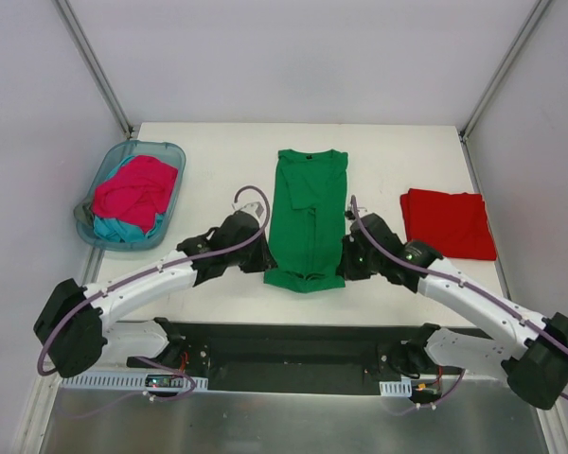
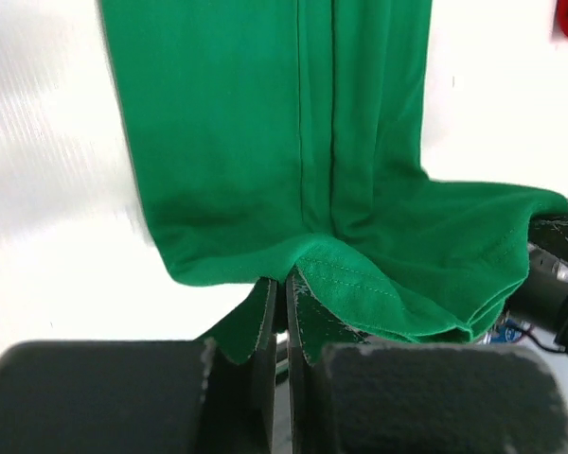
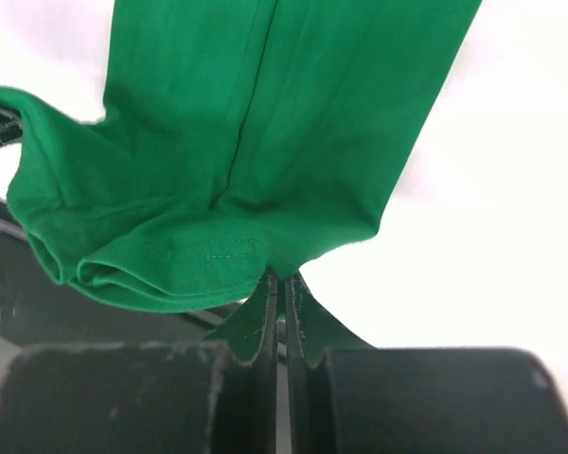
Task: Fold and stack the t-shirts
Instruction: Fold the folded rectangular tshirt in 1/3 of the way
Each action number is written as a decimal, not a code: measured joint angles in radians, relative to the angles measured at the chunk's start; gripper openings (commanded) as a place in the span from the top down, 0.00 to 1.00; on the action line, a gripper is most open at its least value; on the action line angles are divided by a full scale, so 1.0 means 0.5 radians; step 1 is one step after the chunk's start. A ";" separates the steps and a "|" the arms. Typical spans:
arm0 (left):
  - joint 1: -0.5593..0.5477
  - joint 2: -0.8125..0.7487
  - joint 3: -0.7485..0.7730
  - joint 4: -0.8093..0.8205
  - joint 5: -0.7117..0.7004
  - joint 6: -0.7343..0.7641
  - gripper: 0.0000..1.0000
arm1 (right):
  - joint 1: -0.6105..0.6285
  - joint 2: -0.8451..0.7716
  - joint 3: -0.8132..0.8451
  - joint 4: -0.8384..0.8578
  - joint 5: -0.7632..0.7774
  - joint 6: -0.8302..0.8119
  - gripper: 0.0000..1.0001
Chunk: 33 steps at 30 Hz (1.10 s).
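The green t-shirt (image 1: pixel 307 218) lies lengthwise at the table's middle, its sides folded in, its neck at the far end. My left gripper (image 1: pixel 262 261) is shut on its near left hem corner, and in the left wrist view (image 2: pixel 285 284) the cloth (image 2: pixel 265 142) is pinched between the closed jaws. My right gripper (image 1: pixel 346 265) is shut on the near right hem corner, as the right wrist view (image 3: pixel 282 280) shows under the green cloth (image 3: pixel 293 123). The near hem is lifted and bunched. A folded red t-shirt (image 1: pixel 447 223) lies at the right.
A clear blue basket (image 1: pixel 173 157) at the back left holds a pink t-shirt (image 1: pixel 136 192) over a teal one (image 1: pixel 120 227). The table's near edge and a black base plate (image 1: pixel 293 345) lie on the near side of the grippers. White walls enclose the table.
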 measured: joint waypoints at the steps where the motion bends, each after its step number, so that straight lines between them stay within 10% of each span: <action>1: 0.034 0.051 0.046 0.011 -0.004 0.030 1.00 | -0.031 0.043 0.036 0.014 0.011 -0.018 1.00; 33: 0.636 1.311 1.050 0.146 0.373 0.482 1.00 | -0.805 1.238 0.761 0.405 -0.228 -0.378 0.98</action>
